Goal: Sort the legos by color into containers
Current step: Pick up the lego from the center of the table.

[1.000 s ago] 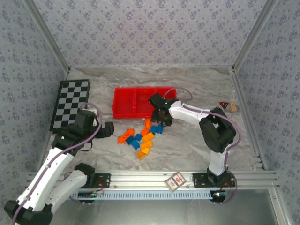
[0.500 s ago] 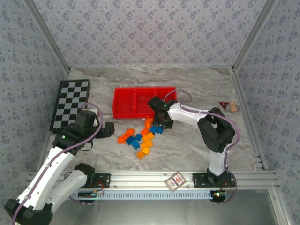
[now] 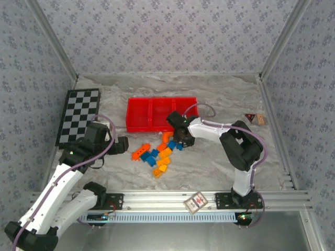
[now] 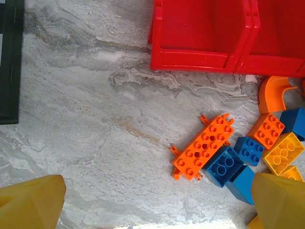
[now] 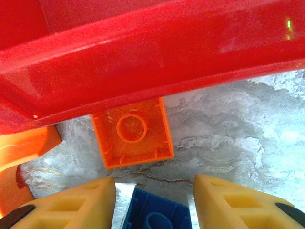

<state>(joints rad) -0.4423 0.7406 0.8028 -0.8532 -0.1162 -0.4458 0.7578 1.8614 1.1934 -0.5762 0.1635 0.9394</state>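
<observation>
A grey-white marbled table [image 3: 209,162] is lying between walls of patterned grey paper, with a black-and-white checkered board [image 3: 78,116] sitting at its far left. The bright red, shallow plastic tray [image 3: 157,112] of three square compartments is resting toward the back centre, its long axis running left to right. Just in front of it the small plastic legos [image 3: 159,154] (orange, yellow-orange and blue) are lying in a loose cluster on the table.

In the left wrist view a flat orange studded plate [image 4: 204,153] is lying studs up, its long axis slanting from lower left to upper right, touching a blue round-studded brick [image 4: 223,166]. A curved orange arch [image 4: 275,93] is sitting just beside the tray's near wall. The left pincer [image 4: 156,191] is hovering wide open over bare table, holding nothing.

The right pincer [image 5: 155,183] is hanging low at the tray's front wall, its yellow fingers [image 5: 71,205] half-spread either side of a dark blue block [image 5: 155,214] — a sliver of table is showing between block and one finger, so nothing is clamped. Ahead, a square orange brick [image 5: 132,132] is lying hollow side up, its far edge tucked against the tray.
</observation>
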